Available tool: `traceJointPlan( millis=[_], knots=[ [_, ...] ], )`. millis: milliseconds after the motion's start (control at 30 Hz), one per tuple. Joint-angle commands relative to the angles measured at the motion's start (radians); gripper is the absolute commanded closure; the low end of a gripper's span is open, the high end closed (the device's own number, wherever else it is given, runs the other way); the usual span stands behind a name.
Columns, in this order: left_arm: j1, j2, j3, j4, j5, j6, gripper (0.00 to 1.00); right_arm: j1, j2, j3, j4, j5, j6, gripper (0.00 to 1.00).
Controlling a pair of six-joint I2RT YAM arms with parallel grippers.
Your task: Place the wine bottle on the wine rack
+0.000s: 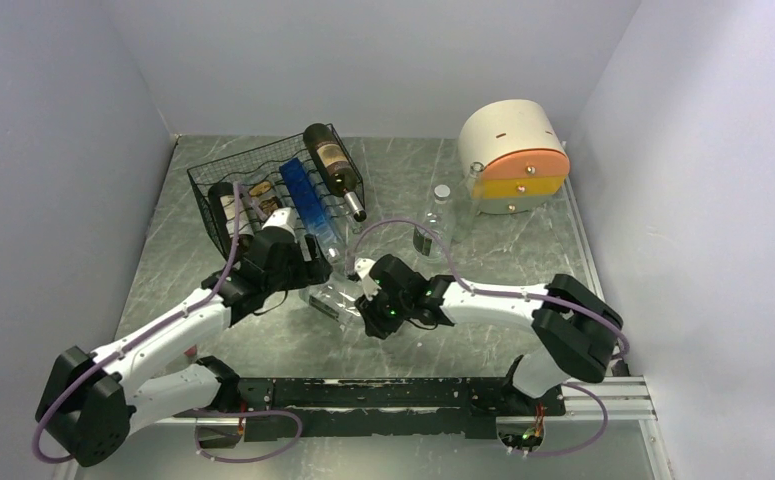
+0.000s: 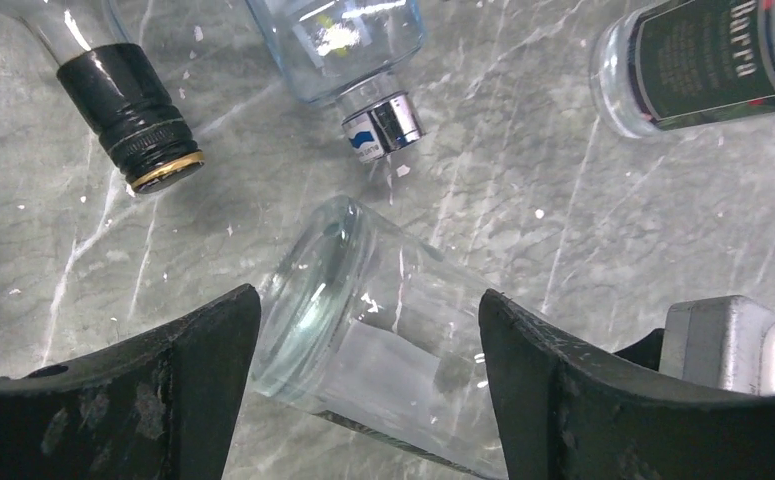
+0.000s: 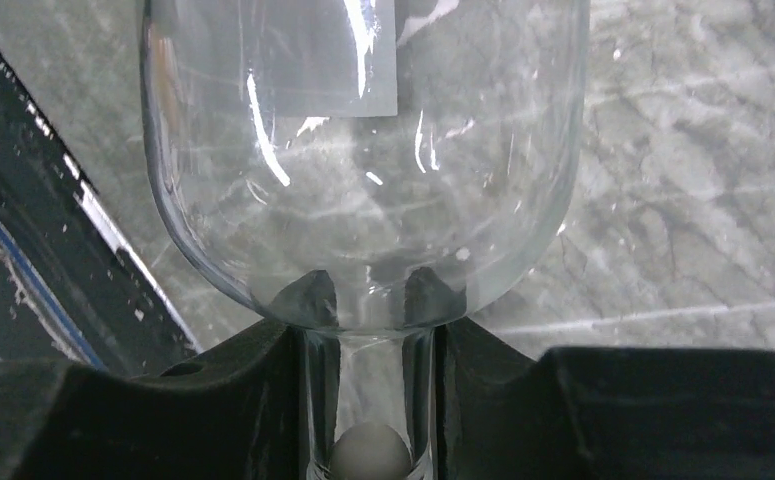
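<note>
Grey marble table (image 1: 523, 250), we see the clear wine bottle (image 1: 328, 298) near the wine rack (image 1: 225, 180), right gripper (image 3: 368, 340) clamped on its neck, left gripper (image 2: 368, 300) wide open above its base end, so slick glass may swivel or slip.

Soft, even light falls from above, and shadows are faint. White glare streaks the clear bottle (image 3: 363, 200), and the table (image 3: 683, 150) right of it looks slightly blurred, perhaps out of focus.
</note>
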Motion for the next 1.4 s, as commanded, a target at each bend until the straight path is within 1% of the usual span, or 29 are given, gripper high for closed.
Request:
traceJointPlan(
  millis=[0, 233, 367, 433, 600, 700, 800, 900, 1100, 1267, 1367],
  knots=[
    [-0.007, -0.065, 0.032, -0.040, -0.040, -0.021, 0.15, 0.001, -0.111, 0.005, 0.029, -0.046, -0.012, 1.00],
    [-0.007, -0.131, 0.071, -0.081, -0.107, -0.013, 0.12, 0.001, -0.213, -0.006, -0.012, -0.052, -0.019, 1.00],
    [-0.006, -0.154, 0.123, -0.112, -0.160, 0.010, 0.10, 0.001, -0.274, -0.017, -0.007, -0.057, -0.019, 1.00],
    [-0.006, -0.159, 0.176, -0.127, -0.194, 0.074, 0.08, 0.002, -0.308, -0.019, 0.003, -0.057, -0.013, 1.00],
    [-0.007, -0.148, 0.400, -0.200, -0.323, 0.244, 0.07, 0.002, -0.386, -0.014, 0.066, -0.038, 0.022, 1.00],
    [-0.006, -0.168, 0.497, -0.191, -0.366, 0.316, 0.06, 0.002, -0.411, 0.002, 0.116, 0.009, 0.052, 1.00],
    [-0.006, -0.212, 0.545, -0.159, -0.377, 0.395, 0.05, 0.002, -0.407, 0.041, 0.162, 0.079, 0.102, 1.00],
    [-0.006, -0.269, 0.558, -0.129, -0.374, 0.436, 0.04, 0.002, -0.362, 0.114, 0.195, 0.148, 0.163, 1.00],
    [-0.006, -0.362, 0.541, -0.110, -0.364, 0.480, 0.03, 0.003, -0.189, 0.326, 0.219, 0.268, 0.234, 1.00],
    [-0.006, -0.396, 0.531, -0.129, -0.364, 0.493, 0.02, 0.002, 0.021, 0.570, 0.162, 0.382, 0.258, 1.00],
    [-0.006, -0.415, 0.522, -0.140, -0.338, 0.489, 0.02, 0.002, 0.137, 0.710, 0.121, 0.458, 0.271, 1.00]
  ],
)
